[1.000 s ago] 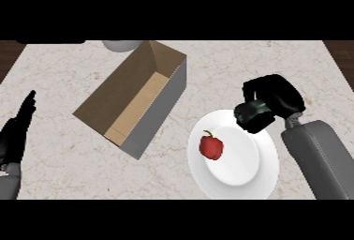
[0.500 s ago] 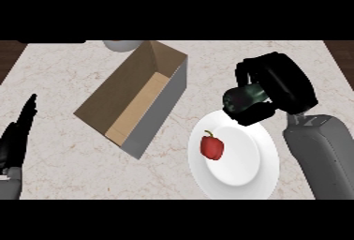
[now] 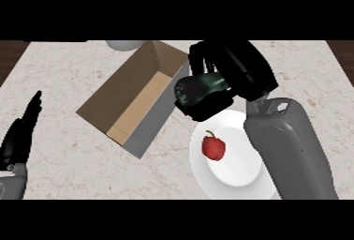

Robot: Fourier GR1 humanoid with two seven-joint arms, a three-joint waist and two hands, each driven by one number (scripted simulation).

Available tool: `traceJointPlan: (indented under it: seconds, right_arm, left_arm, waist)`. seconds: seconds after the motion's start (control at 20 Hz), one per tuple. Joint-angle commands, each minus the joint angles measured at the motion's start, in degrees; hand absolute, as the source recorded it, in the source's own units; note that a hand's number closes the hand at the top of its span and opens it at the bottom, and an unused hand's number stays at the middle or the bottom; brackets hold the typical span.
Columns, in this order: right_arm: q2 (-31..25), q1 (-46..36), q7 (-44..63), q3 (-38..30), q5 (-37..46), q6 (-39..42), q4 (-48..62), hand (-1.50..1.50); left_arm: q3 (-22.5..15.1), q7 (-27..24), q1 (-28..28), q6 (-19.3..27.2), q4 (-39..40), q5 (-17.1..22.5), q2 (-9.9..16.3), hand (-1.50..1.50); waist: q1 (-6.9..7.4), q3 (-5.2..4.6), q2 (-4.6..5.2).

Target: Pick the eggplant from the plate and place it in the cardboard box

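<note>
Eggplant [image 3: 199,89], dark green-black, is sitting inside the right hand [image 3: 232,70], whose fingers [image 3: 207,108] are curling round it and partly hiding it. It is hanging off the plate [image 3: 239,176], just beside the right side wall of the cardboard box [image 3: 131,101], not yet over the opening. A red pepper [image 3: 213,146] is lying on the plate. Left hand [image 3: 19,136] is resting on the surface [image 3: 69,164] at the left edge, fingers straight. Judgement: pick done; carry over the box and release remaining.
</note>
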Motion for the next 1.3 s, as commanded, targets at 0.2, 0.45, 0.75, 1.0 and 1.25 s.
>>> traceJointPlan:
  seconds: [0.2, 0.45, 0.75, 1.0, 1.25]
  right_arm:
    - [5.12, -15.18, 7.83, 1.04, -7.34, -9.13, 19.57, 1.50]
    - [5.19, -20.31, 8.61, 8.33, -15.43, -19.11, 31.18, 1.50]
    - [5.21, -30.54, 4.80, 9.51, -22.00, -23.66, 47.02, 1.50]
    - [5.22, -31.79, 6.62, 16.58, -24.61, -31.15, 54.61, 1.50]
    - [5.22, -29.66, 9.02, 17.16, -33.33, -30.69, 57.53, -1.50]
  left_arm:
    - [0.40, -2.87, -0.78, -0.88, 2.29, -0.34, -0.22, 0.00]
    - [-0.07, -1.33, -2.29, -0.26, 1.75, -1.62, -0.63, 0.00]
    - [-1.35, 3.42, -5.02, -1.49, -0.54, -1.86, -1.21, 0.00]
    - [-1.66, 0.02, -5.37, -1.06, 1.40, -2.43, -1.92, 0.00]
    - [-2.50, -1.77, -6.18, -1.29, 3.57, -2.86, -2.74, 0.00]
  waist:
    - [1.48, -0.03, 0.44]
    - [2.10, -0.03, 0.58]
    - [3.18, -0.03, 0.89]
    - [4.79, -0.12, 1.31]
    - [6.52, -0.17, 1.95]
